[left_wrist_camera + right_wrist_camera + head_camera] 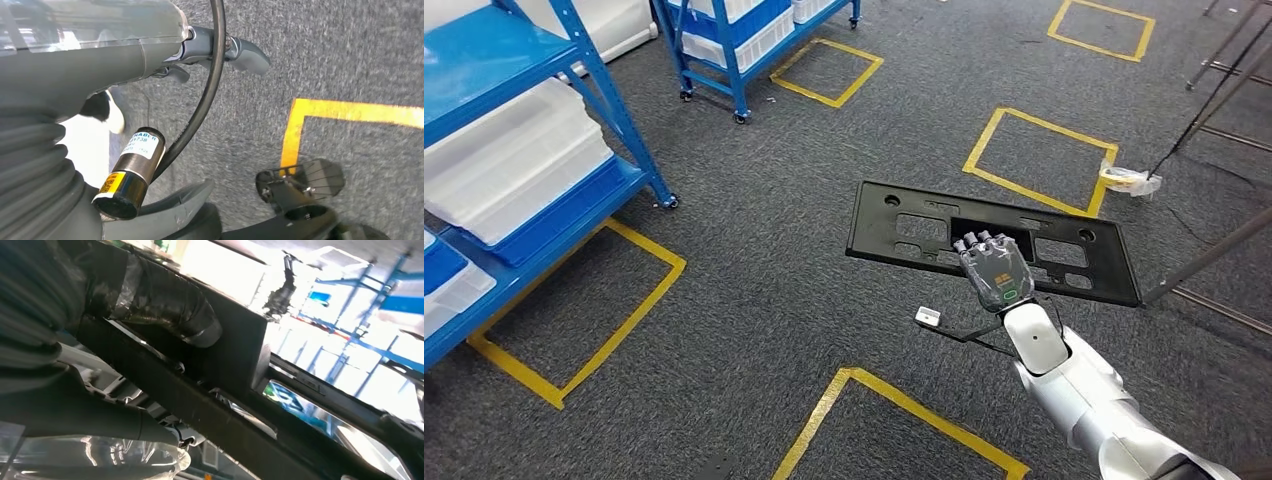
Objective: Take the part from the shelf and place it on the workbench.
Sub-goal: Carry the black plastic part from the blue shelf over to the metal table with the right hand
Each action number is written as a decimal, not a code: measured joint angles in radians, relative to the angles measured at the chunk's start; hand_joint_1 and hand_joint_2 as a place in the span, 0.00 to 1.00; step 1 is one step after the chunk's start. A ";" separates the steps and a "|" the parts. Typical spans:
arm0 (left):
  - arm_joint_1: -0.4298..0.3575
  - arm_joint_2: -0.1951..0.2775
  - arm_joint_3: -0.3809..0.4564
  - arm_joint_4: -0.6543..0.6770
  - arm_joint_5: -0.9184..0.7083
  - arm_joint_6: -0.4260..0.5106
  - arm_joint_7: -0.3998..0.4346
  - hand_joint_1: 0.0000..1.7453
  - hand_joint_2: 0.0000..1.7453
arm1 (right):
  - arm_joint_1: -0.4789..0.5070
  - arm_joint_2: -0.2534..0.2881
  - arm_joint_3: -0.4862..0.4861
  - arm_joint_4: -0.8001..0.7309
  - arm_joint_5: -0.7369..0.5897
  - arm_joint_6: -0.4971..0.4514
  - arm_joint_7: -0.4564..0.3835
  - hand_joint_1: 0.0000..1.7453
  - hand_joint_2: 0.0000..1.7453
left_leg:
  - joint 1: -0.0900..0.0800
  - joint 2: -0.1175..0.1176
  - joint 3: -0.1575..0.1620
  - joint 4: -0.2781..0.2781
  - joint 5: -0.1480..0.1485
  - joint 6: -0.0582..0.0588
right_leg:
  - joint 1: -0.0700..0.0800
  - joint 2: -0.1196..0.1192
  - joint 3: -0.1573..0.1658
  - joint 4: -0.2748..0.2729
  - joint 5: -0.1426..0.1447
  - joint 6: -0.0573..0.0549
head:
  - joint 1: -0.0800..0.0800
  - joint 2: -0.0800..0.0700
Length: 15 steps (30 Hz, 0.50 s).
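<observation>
The part is a flat black panel (894, 225) with several cut-outs, and it hangs level above the grey carpet. My right hand (996, 268) grips it at its near long edge, fingers curled over the rim of the middle opening. In the right wrist view the thumb (190, 315) presses against the panel (240, 355), whose dark bars run across the picture. My left hand (150, 55) hangs by my side over the floor with nothing in it, its thumb (247, 54) sticking out.
A blue shelf (554, 225) with white bins (514, 165) stands at the left, and a second wheeled blue shelf (724, 55) stands farther back. Yellow tape squares (1034, 160) mark the carpet. A tape roll (1129, 180) and slanting metal poles (1214, 255) are at the right.
</observation>
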 joint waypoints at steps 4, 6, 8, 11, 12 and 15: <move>-0.014 -0.003 0.000 0.000 0.000 0.002 -0.012 0.00 1.00 | 0.004 -0.007 0.007 0.000 0.000 0.000 0.004 1.00 1.00 | 0.000 0.053 0.002 0.007 -0.011 -0.006 | -0.012 -0.030 0.031 -0.050 0.054 0.010 | 0.000 0.000; -0.029 -0.005 0.001 0.000 0.002 0.003 -0.015 0.00 1.00 | -0.004 -0.007 0.009 0.001 0.000 0.001 0.004 1.00 1.00 | -0.005 0.075 0.004 0.014 -0.021 -0.017 | -0.004 -0.070 0.096 -0.169 0.094 0.004 | 0.000 0.000; -0.042 -0.008 0.003 0.000 0.004 0.005 -0.015 0.00 1.00 | -0.009 -0.007 0.010 0.002 0.000 0.002 0.004 1.00 1.00 | -0.010 0.093 0.008 0.016 -0.028 -0.030 | 0.006 -0.081 0.113 -0.205 0.096 -0.009 | -0.001 0.000; -0.049 -0.012 0.006 -0.001 -0.002 -0.001 -0.017 0.00 1.00 | -0.011 -0.010 0.012 0.008 0.000 0.001 0.009 1.00 1.00 | -0.007 0.093 0.012 0.024 -0.043 -0.045 | 0.003 -0.045 0.114 -0.212 0.100 -0.027 | -0.002 0.000; -0.049 -0.014 0.006 -0.002 -0.009 -0.006 -0.016 0.00 1.00 | -0.013 -0.010 0.013 0.008 0.000 0.000 0.011 1.00 1.00 | -0.004 0.070 0.002 0.051 -0.063 -0.048 | 0.000 -0.034 0.116 -0.215 0.102 -0.035 | -0.003 0.000; -0.042 -0.020 0.006 -0.002 -0.018 -0.014 -0.004 0.00 1.00 | -0.022 -0.010 0.018 0.010 0.000 0.000 0.014 1.00 1.00 | 0.000 0.004 -0.086 0.232 -0.150 -0.051 | 0.001 0.001 0.117 -0.218 0.104 -0.051 | -0.004 0.000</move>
